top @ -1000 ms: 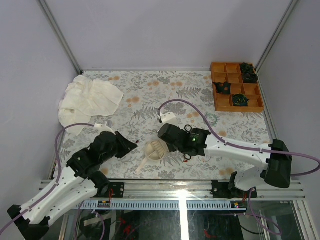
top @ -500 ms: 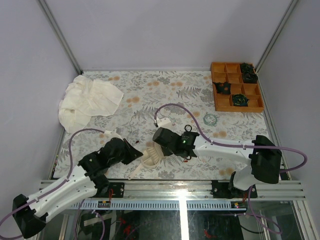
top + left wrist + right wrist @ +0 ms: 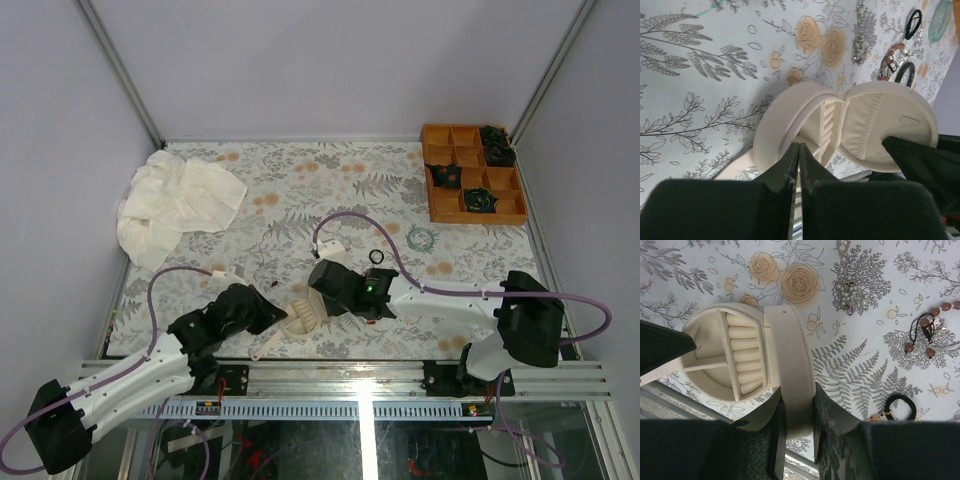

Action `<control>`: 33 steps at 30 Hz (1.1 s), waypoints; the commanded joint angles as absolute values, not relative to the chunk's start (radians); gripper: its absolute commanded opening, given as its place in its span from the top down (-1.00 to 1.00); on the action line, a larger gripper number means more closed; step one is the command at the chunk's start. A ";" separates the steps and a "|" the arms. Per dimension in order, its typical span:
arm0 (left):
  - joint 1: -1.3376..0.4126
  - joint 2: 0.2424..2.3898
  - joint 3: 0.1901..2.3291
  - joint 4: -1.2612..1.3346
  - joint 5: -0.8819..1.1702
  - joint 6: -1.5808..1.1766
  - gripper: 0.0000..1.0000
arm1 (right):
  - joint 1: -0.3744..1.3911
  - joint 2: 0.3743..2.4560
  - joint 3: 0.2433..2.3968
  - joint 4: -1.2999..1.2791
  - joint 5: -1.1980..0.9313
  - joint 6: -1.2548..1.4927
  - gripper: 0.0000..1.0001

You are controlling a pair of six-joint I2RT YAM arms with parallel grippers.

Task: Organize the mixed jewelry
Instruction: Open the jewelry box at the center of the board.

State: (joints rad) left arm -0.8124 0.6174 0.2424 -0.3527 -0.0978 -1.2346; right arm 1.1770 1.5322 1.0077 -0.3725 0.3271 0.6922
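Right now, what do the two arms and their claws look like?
The left arm and right arm are alike: white tubular links joined by chunky black joint housings, each trailed by a looping purple cable. The left claw and right claw have matte black, wedge-shaped fingers. A small green light glows on the right wrist housing.

A crumpled white cloth is seen at the far left of the floral surface, and an orange divided tray at the far right. A cream round box is stood open near the front edge.
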 commanded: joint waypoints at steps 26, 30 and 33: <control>-0.819 0.583 0.120 -0.336 -0.183 -1.288 1.00 | 1.136 1.366 0.707 -0.199 0.327 0.711 0.67; -0.819 0.585 0.117 -0.336 -0.186 -1.289 1.00 | 1.136 1.374 0.720 -0.238 0.384 0.695 0.63; -0.820 0.593 0.115 -0.337 -0.188 -1.287 1.00 | 1.135 1.398 0.732 -0.257 0.417 0.686 0.44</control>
